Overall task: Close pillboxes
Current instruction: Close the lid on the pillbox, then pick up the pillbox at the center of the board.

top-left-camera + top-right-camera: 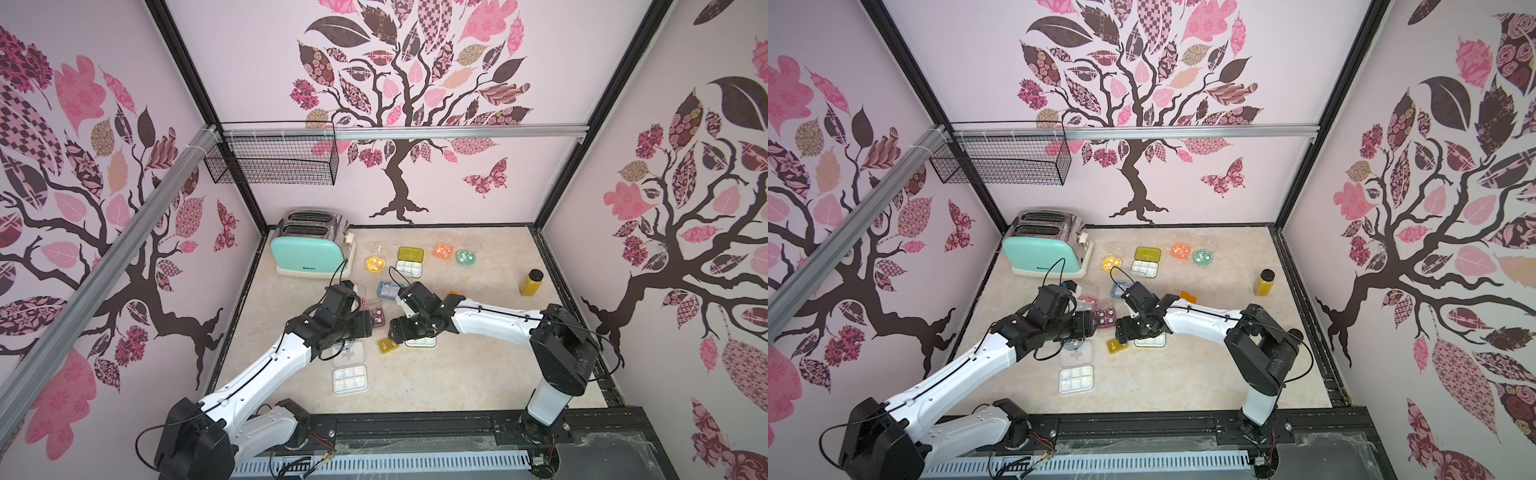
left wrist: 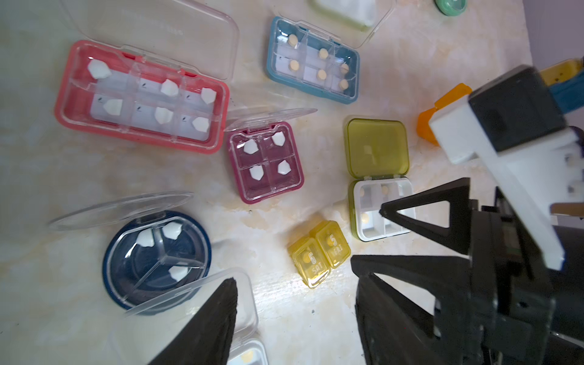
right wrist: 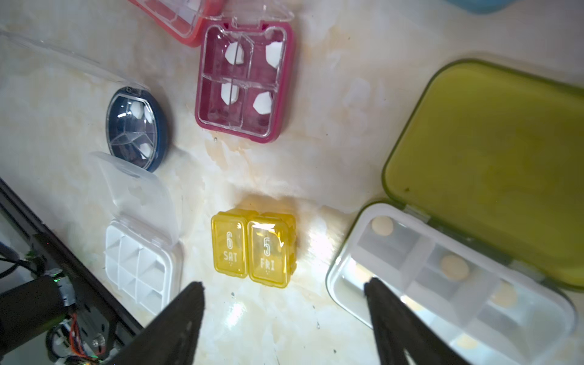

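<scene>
Counting lids, only the small yellow box (image 3: pixel 252 248) marked SAT and FRI looks shut; it sits near the middle of the table (image 1: pixel 457 374). Everything else appears to be left. At 11 o'clock from it lies the maroon box (image 3: pixel 241 82) with its clear lid up, and beyond that the pink box (image 2: pixel 140 96) and the blue box (image 2: pixel 313 60), both open. The navy round box (image 2: pixel 156 259) at about 9 o'clock and the white box (image 3: pixel 139 271) at 7 o'clock also stand open, as does the green-lidded box (image 3: pixel 448 284) at 3 o'clock. Along the 12 o'clock edge the yellow round box (image 1: pixel 375 263), a second green box (image 1: pixel 409 261), the orange box (image 1: pixel 443 250) and the mint round box (image 1: pixel 465 257) look open too. By my judgement the task is barely begun.

Both arms reach in from the 6 o'clock edge, elbows bent, wrists tipped down over the middle. The left hand (image 2: pixel 294 281) has its jaws apart and holds nothing. The right hand (image 3: pixel 282 282) is spread wide and empty, just short of the yellow box.
</scene>
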Action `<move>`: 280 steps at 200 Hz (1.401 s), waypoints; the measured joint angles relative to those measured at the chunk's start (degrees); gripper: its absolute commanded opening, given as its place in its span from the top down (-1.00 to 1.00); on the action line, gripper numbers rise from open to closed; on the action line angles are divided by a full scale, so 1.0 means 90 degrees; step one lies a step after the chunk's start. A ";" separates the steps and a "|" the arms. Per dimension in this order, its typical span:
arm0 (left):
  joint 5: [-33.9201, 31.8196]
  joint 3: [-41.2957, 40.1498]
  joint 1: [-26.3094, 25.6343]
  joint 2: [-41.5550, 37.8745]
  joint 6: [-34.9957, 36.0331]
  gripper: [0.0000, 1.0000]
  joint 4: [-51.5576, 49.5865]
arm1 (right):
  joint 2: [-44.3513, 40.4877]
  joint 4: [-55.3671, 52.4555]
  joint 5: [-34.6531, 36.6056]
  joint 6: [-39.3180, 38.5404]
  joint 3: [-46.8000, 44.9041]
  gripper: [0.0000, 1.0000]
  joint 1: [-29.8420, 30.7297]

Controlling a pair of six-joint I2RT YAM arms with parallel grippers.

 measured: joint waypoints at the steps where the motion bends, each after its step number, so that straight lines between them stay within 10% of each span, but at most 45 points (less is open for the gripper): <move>1: -0.0010 0.0000 0.0002 -0.0007 0.0005 -0.27 -0.0010 | 0.0010 -0.0029 0.0022 0.0017 0.0032 -0.93 0.0019; 143: -0.0571 0.0000 0.0219 -0.0403 0.0350 -0.26 -0.0629 | 0.1600 -0.1622 0.1464 -0.0393 0.1829 -0.99 0.0930; 280: -0.0600 0.0000 0.0248 -0.0401 0.0401 -0.26 -0.0614 | 0.1996 -0.1712 0.1826 -0.0345 0.2113 -0.53 0.1115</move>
